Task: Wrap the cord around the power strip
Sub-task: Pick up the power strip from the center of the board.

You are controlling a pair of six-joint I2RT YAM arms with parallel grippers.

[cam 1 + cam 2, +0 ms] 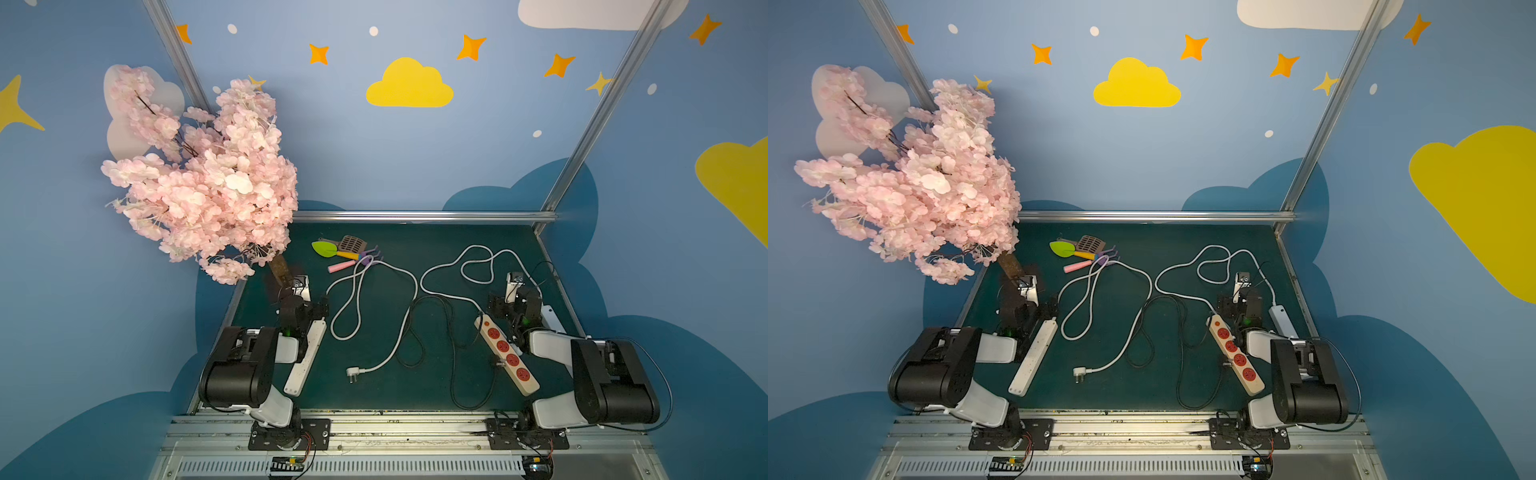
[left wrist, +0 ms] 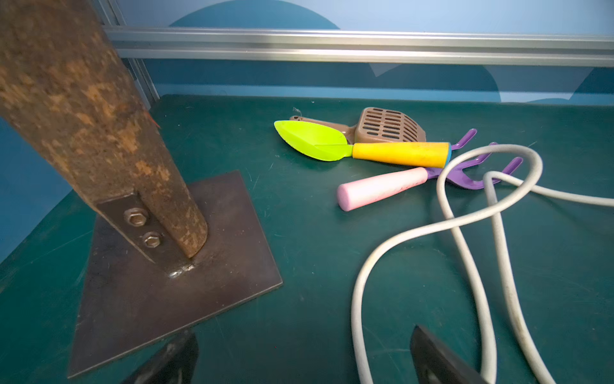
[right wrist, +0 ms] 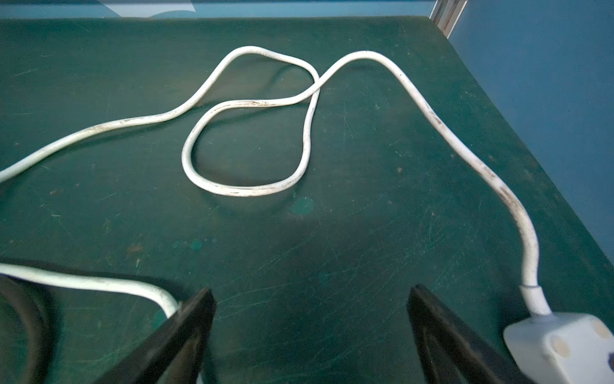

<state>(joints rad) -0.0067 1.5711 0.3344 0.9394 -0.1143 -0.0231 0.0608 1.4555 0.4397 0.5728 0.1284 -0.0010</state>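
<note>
Both jaws spread wide, empty, only tips in wrist views, white power strip (image 1: 305, 360) partly hidden behind left arm (image 1: 245, 365)

The dark green table (image 1: 415, 232) carried a white power strip (image 1: 305, 357) at its left and a beige power strip (image 1: 507, 355) at its right. Loose white cords (image 1: 416, 286) and a black cord (image 1: 451, 353) sprawled between them. Toy garden tools (image 1: 340, 251) and a rusty base plate (image 2: 166, 299) lay farther back.

Robot lab booth — aluminium frame (image 1: 415, 216)
</note>
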